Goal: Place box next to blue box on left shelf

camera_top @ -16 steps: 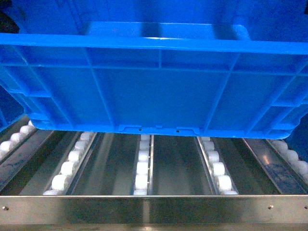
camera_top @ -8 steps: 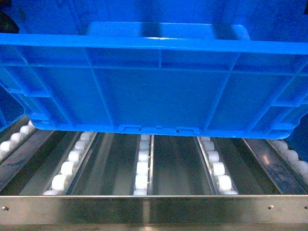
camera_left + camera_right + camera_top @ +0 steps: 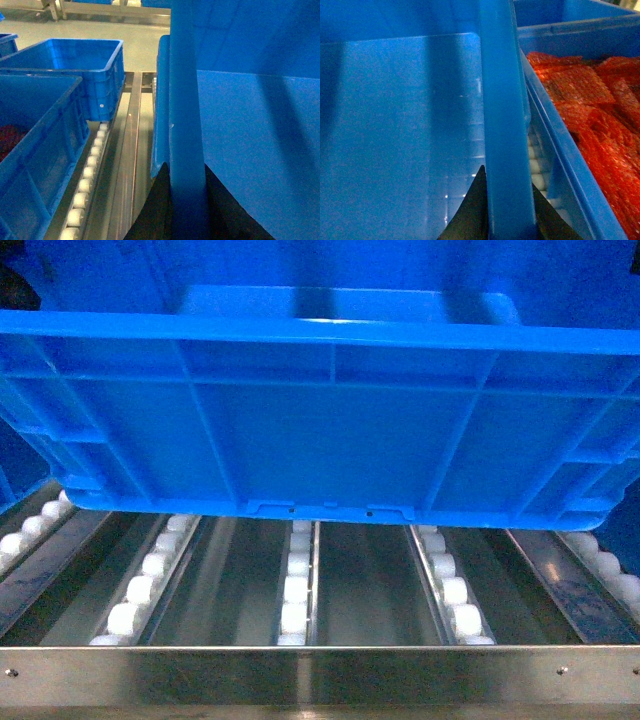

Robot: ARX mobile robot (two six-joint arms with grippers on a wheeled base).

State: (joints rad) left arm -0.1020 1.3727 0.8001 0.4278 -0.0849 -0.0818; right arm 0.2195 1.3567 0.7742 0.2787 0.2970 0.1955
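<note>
The box (image 3: 320, 430), a large bright blue open crate, fills the upper head view over the left shelf (image 3: 320, 675), a steel roller rack with rows of white wheels. Its near bottom edge lies across the roller lanes; I cannot tell whether it touches them. My left gripper (image 3: 187, 210) is shut on the box's left rim (image 3: 182, 100), one dark finger on each side of the wall. My right gripper (image 3: 510, 210) is shut on the right rim (image 3: 502, 100) in the same way. A blue box (image 3: 65, 70) stands on the rack to the left, a roller lane away.
A second blue crate (image 3: 30, 150) stands nearer on the left, with something red inside. Close on the right, a blue crate (image 3: 580, 165) holds red-orange mesh bags (image 3: 600, 110). The steel front rail with screws crosses the bottom of the head view.
</note>
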